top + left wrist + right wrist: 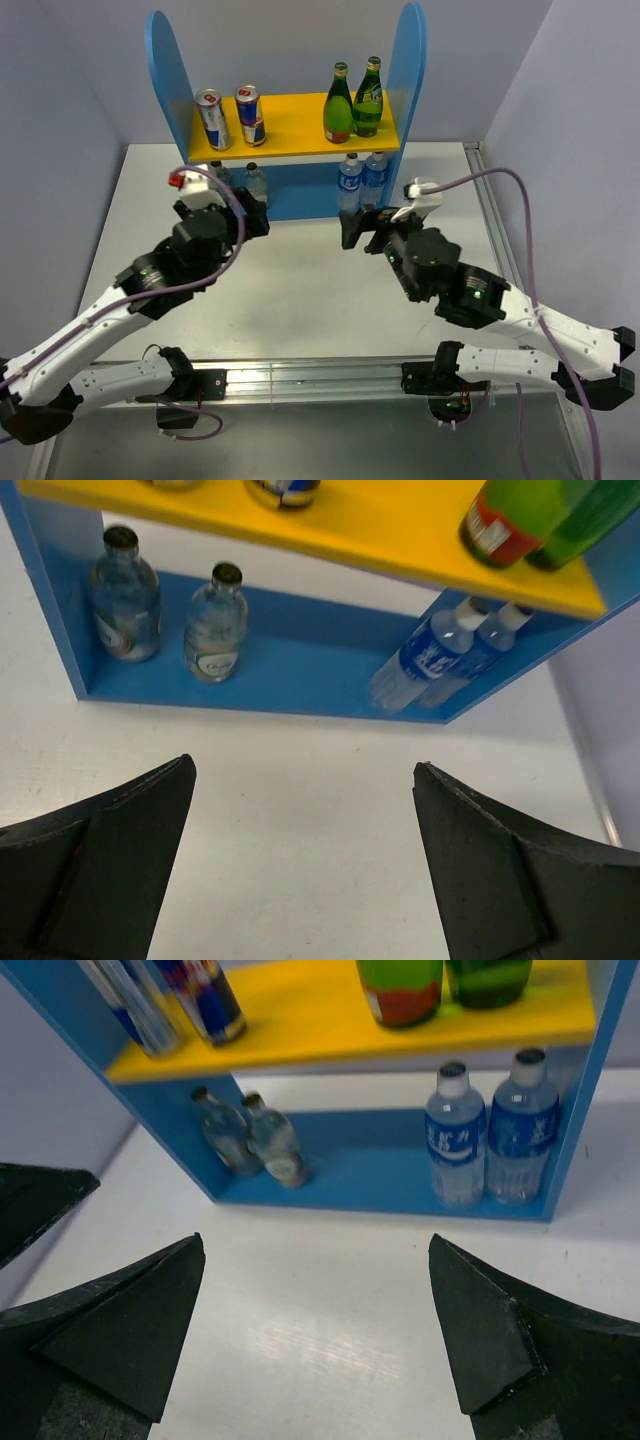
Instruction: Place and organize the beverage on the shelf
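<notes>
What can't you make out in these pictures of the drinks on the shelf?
Left wrist view: the cans and green bottles are cut off by the top edge.
Top view: the clear bottles are partly hidden by the yellow board and left gripper.
All views: label text is too small to read.

Made out no readable word or number. Saw only blurred white marks on blue labels of the water bottles (455,1145) and red emblems on the cans (250,115).
</notes>
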You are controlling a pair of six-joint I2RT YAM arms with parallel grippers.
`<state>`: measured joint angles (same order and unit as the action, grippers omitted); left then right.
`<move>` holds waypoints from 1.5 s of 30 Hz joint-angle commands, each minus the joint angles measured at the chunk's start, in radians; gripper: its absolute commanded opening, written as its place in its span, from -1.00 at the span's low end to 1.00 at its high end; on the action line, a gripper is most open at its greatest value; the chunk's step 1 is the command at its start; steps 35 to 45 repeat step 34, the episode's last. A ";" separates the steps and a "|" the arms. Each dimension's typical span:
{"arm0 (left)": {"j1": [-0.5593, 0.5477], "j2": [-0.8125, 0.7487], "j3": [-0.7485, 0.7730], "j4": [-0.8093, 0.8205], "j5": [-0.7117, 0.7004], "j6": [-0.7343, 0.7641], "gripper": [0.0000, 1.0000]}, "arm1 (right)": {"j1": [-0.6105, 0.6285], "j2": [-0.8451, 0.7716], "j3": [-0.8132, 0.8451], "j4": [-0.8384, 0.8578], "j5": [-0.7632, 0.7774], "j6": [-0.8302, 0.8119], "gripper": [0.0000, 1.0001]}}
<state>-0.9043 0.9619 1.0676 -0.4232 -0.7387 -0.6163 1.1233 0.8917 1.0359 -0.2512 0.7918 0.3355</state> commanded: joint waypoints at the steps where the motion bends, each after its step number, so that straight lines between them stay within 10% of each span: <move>1: -0.005 -0.012 0.132 -0.239 -0.022 -0.042 0.93 | 0.001 -0.036 0.107 -0.083 0.018 -0.042 1.00; 45: -0.005 -0.066 0.114 -0.163 -0.019 0.046 0.93 | 0.001 -0.155 0.122 -0.060 0.001 -0.090 1.00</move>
